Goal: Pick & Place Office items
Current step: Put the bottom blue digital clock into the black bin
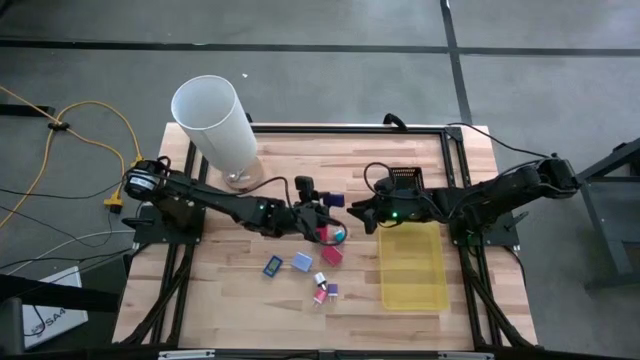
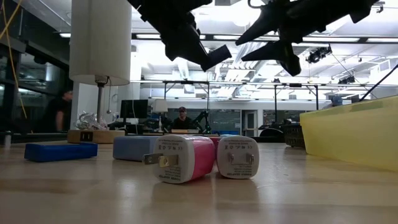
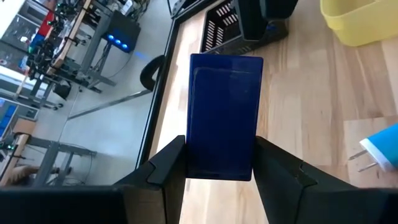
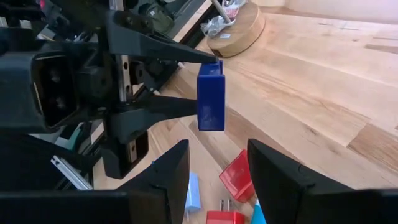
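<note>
Left gripper (image 3: 219, 163): raised above the table's middle, both dark fingers pressed on the short end of a dark blue flat rectangular block (image 3: 224, 115). The block's long axis runs straight out from the fingers toward the right arm, held clear of the wood; in the right wrist view the same block (image 4: 211, 94) shows edge-on, upright between the finger tips.

Right gripper (image 4: 214, 168): facing the left one across a small gap, beside the far end of the yellow translucent rectangular tray (image 1: 412, 265). Fingers parted a moderate way, nothing between them.

Loose pieces on the light wooden table (image 1: 230, 300), below and between the grippers: a red block (image 1: 331, 256), a pale blue block (image 1: 302, 262), a darker blue block (image 1: 273, 266), a pink-and-white plug adapter (image 2: 180, 158) and a white plug adapter (image 2: 237, 157) side by side.

Open room: bare wood toward the front edge and left side; tray interior bare.

Tall white cylinder (image 1: 217, 125): on a round wooden base at the back left.

Obscured: the cyan piece beside the left gripper is slightly covered in the high view.
</note>
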